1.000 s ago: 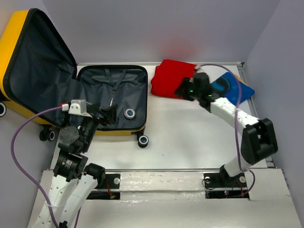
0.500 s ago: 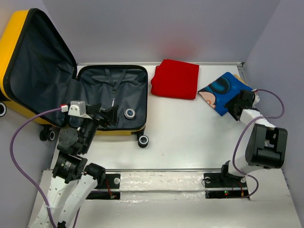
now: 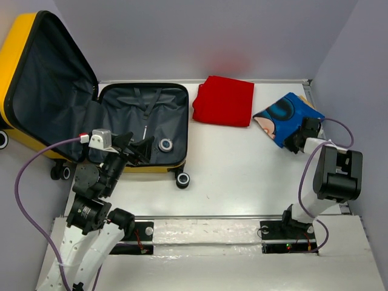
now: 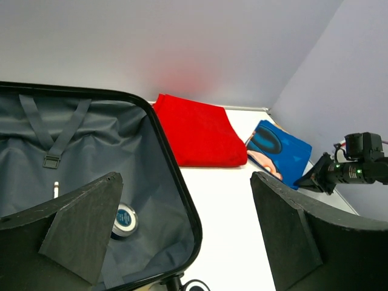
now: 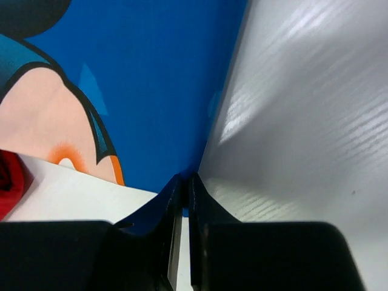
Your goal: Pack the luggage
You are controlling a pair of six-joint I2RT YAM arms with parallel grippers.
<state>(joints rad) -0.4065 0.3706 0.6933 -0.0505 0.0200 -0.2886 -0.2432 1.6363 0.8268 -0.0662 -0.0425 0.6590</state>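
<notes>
Left arm [image 3: 90, 209] up first: white links, round black joint housings, a purple cable [image 3: 20, 182] looping off a white wrist block [image 3: 100, 139]. Right arm [image 3: 337, 174]: chunky black joint box, white link, purple cable, green light [image 4: 357, 171] glowing. Fingers [image 4: 79, 224] matte black, wedge-shaped.

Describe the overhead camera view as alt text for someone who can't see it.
A yellow suitcase lies open at the left of the table, a small round tin inside, the open left gripper over its near edge. A red cloth and a blue cartoon cloth lie to its right, the right gripper closed on the blue one's corner.
</notes>
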